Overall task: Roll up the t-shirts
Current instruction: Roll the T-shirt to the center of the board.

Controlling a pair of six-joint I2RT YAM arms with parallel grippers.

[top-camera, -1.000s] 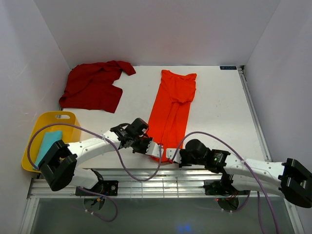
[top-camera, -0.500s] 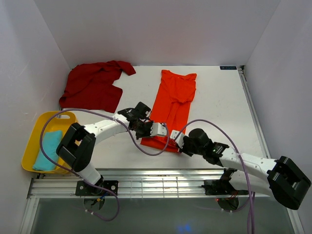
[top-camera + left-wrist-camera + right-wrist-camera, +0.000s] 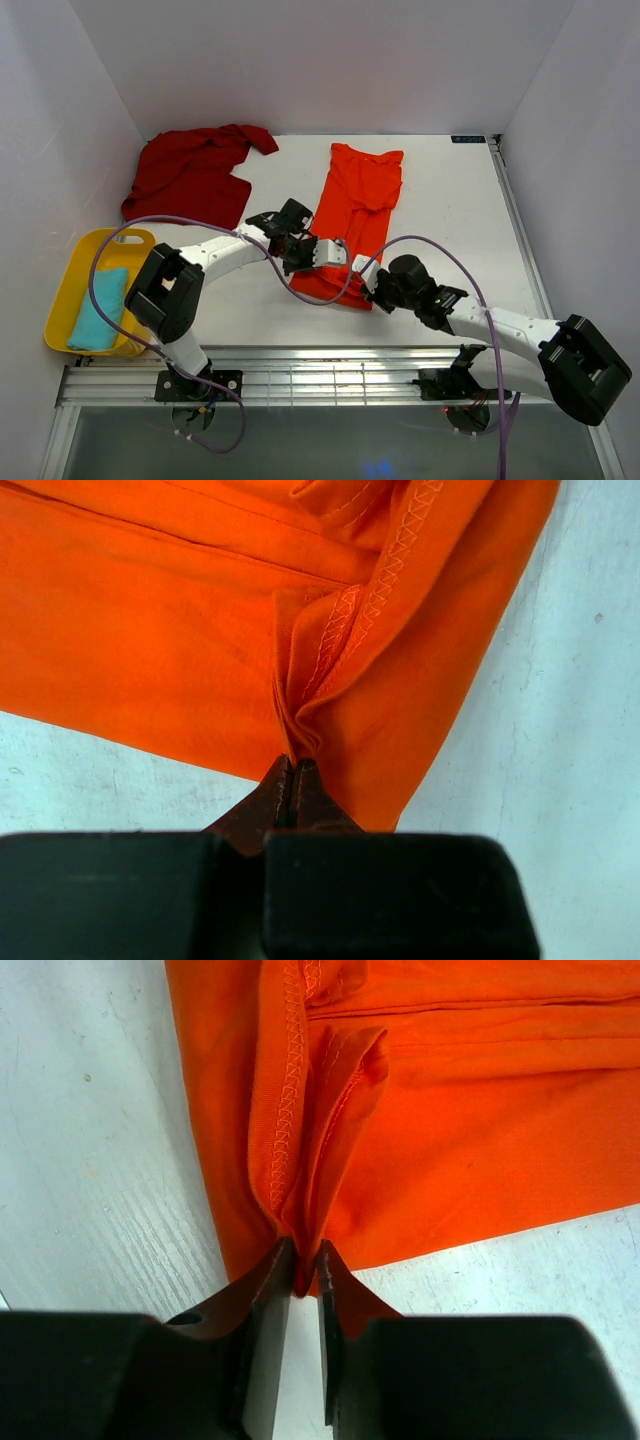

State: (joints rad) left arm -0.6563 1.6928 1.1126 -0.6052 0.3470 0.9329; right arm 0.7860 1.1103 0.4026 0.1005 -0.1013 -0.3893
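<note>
The bright orange t-shirt (image 3: pixel 355 215) lies folded into a long strip on the table, its near end turned over onto itself. My left gripper (image 3: pixel 333 251) is shut on the hem at the strip's left side; the left wrist view shows it pinching a fold of orange t-shirt (image 3: pixel 180 630) at the gripper (image 3: pixel 293 763). My right gripper (image 3: pixel 362 268) is slightly open at the hem at the right side, letting go of the orange t-shirt (image 3: pixel 470 1140). The dark red t-shirt (image 3: pixel 195 177) lies crumpled at the back left.
A yellow plastic tray (image 3: pixel 82 263) with a light blue cloth (image 3: pixel 98 307) stands at the left front edge. White walls close in the table (image 3: pixel 450 210) on three sides. The metal rail (image 3: pixel 330 375) runs along the near edge.
Both grippers have carried the orange shirt's near hem away from the front edge toward the back, folding the near end over the strip. The shirt's visible length is shorter.
</note>
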